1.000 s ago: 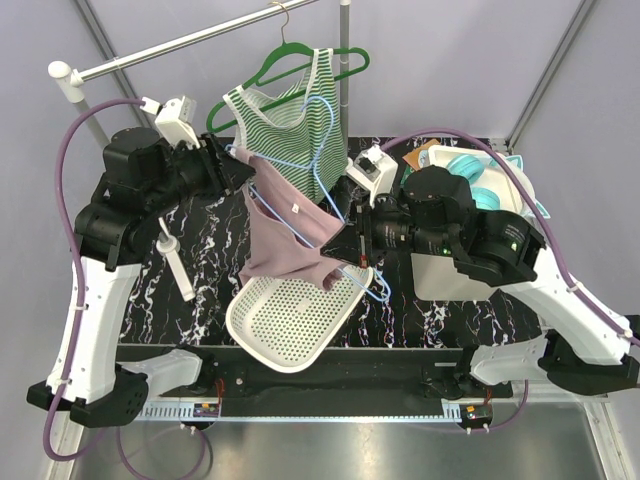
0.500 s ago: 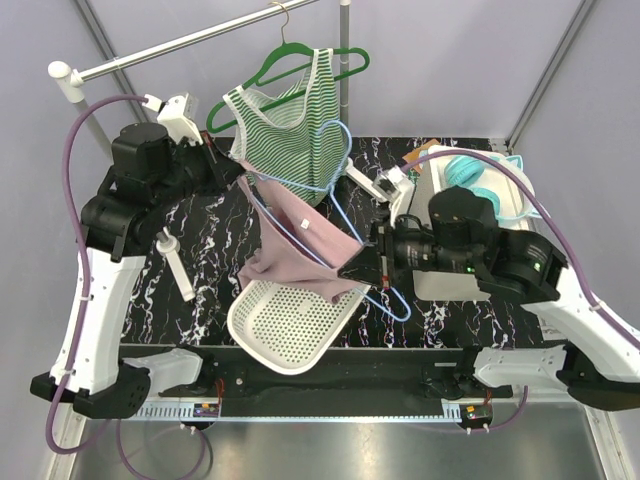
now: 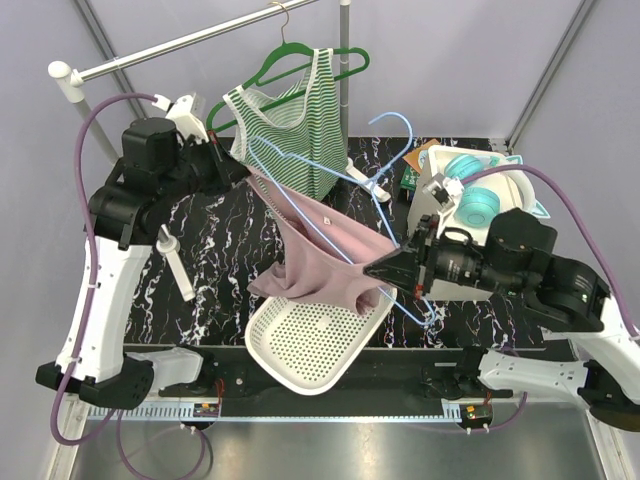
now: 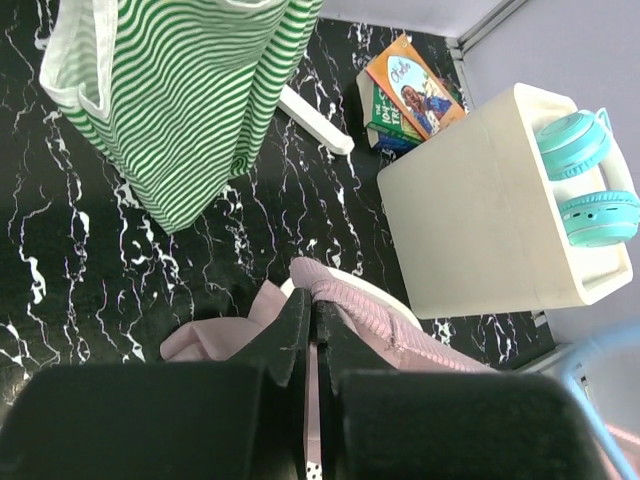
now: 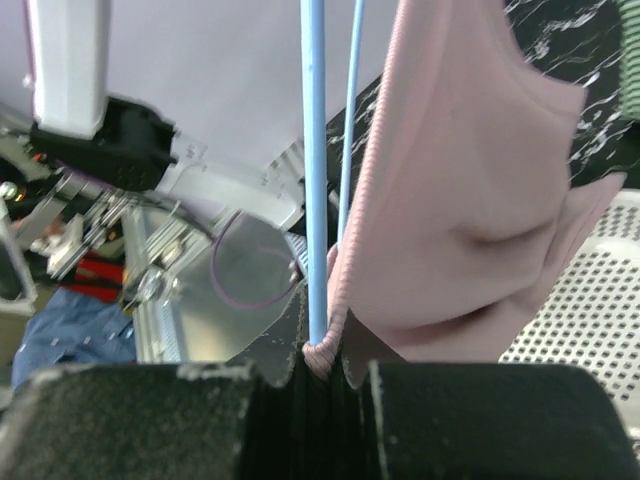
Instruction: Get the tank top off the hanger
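Left arm stands tall off its base, elbow up by the rail, forearm reaching in toward the middle of the marble table. The left gripper is clamped fully closed on the top corner of the pink tank top; in the left wrist view the pink cloth comes out right at the pinched fingertips

Right arm is folded low, forearm lying nearly level and pointing left. The right gripper is pinched tight too. The right wrist view shows the blue hanger wire running straight down into the closed jaws, with the top's ribbed pink edge caught in there alongside it

So the pink tank top is up in the air, stretched on a slant between the two grippers, its low end sagging just above the white perforated basket. The blue wire is threaded through it, hook end sticking up toward the back

Behind it, a green striped tank top hangs on a green hanger off the rail
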{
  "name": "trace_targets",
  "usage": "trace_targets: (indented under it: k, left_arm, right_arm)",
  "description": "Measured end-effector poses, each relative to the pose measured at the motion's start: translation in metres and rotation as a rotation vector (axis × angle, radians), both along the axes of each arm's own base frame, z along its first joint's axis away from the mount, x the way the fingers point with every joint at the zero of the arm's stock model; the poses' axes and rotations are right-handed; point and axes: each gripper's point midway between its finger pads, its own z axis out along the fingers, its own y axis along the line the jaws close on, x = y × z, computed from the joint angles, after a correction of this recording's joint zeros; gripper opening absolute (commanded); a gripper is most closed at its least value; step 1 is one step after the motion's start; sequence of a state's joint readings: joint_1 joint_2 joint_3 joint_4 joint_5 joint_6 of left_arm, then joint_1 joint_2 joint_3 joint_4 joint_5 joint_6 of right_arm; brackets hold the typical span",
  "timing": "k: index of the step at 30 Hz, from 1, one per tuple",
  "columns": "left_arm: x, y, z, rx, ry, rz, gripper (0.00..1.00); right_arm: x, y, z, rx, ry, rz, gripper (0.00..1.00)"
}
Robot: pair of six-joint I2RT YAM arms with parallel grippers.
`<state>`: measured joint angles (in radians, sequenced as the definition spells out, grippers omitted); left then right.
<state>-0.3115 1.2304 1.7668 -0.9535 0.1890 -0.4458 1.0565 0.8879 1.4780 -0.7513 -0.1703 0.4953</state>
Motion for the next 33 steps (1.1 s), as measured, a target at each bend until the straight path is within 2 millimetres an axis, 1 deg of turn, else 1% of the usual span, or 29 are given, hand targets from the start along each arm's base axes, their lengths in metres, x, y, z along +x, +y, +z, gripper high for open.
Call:
trace_targets:
  k: [3, 5, 7, 9, 11, 12, 14, 15, 16, 19, 21, 22, 24, 25, 26, 28, 29, 32, 33]
  left_arm:
    - [0.0, 0.002, 0.01, -0.012, -0.022, 0.0, 0.0]
    - [-0.001, 0.004, 0.026, -0.027, -0.056, 0.002, 0.0]
    - [-0.004, 0.005, 0.043, -0.046, -0.094, -0.003, 0.0]
    - [-0.009, 0.002, 0.064, -0.083, -0.137, -0.027, 0.0]
    - [-0.015, -0.006, 0.081, -0.129, -0.168, -0.075, 0.0]
    - [-0.018, -0.011, 0.085, -0.149, -0.173, -0.1, 0.0]
    - [-0.021, -0.016, 0.085, -0.17, -0.162, -0.131, 0.0]
    - [-0.021, -0.017, 0.081, -0.171, -0.155, -0.131, 0.0]
    - [-0.019, -0.016, 0.072, -0.164, -0.139, -0.121, 0.0]
    - [-0.016, -0.002, 0.044, -0.118, -0.087, -0.048, 0.0]
    - [-0.015, 0.01, 0.032, -0.077, -0.074, 0.012, 0.01]
    - [-0.014, 0.017, 0.028, -0.057, -0.074, 0.044, 0.04]
    - [-0.014, 0.029, 0.023, -0.028, -0.076, 0.099, 0.19]
    - [-0.014, 0.034, 0.022, -0.015, -0.08, 0.125, 0.24]
    - [-0.015, 0.039, 0.02, -0.009, -0.081, 0.149, 0.33]
    - [-0.016, 0.047, 0.018, 0.008, -0.083, 0.186, 0.43]
    - [-0.017, 0.051, 0.016, 0.012, -0.081, 0.206, 0.53]
    - [-0.023, 0.058, 0.015, 0.026, -0.084, 0.232, 0.73]
    - [-0.027, 0.059, 0.015, 0.026, -0.087, 0.234, 0.83]
  right_arm:
    - [0.017, 0.012, 0.003, -0.004, -0.023, -0.047, 0.0]
    - [0.03, 0.022, 0.011, -0.007, -0.046, -0.078, 0.0]
    - [0.043, 0.035, 0.023, -0.002, -0.07, -0.099, 0.0]
    - [0.057, 0.048, 0.04, 0.013, -0.1, -0.129, 0.0]
    - [0.071, 0.058, 0.055, 0.03, -0.129, -0.165, 0.0]
    - [0.076, 0.062, 0.062, 0.037, -0.141, -0.179, 0.0]
    - [0.086, 0.071, 0.072, 0.049, -0.162, -0.2, 0.0]
    - [0.089, 0.075, 0.076, 0.054, -0.17, -0.203, 0.0]
    - [0.092, 0.08, 0.077, 0.054, -0.176, -0.203, 0.0]
    - [0.1, 0.096, 0.067, 0.029, -0.173, -0.196, 0.0]
    - [0.105, 0.107, 0.055, 0.004, -0.163, -0.182, 0.0]
    - [0.107, 0.114, 0.048, -0.008, -0.156, -0.169, 0.0]
    - [0.109, 0.125, 0.033, -0.033, -0.142, -0.145, 0.0]
    - [0.11, 0.129, 0.026, -0.045, -0.134, -0.135, 0.0]
    - [0.111, 0.133, 0.019, -0.058, -0.126, -0.128, 0.0]
    - [0.115, 0.138, 0.007, -0.078, -0.112, -0.117, 0.0]
    - [0.118, 0.141, 0.001, -0.088, -0.102, -0.115, 0.0]
    - [0.125, 0.146, -0.01, -0.104, -0.078, -0.111, 0.0]
    - [0.128, 0.147, -0.014, -0.108, -0.07, -0.11, 0.0]
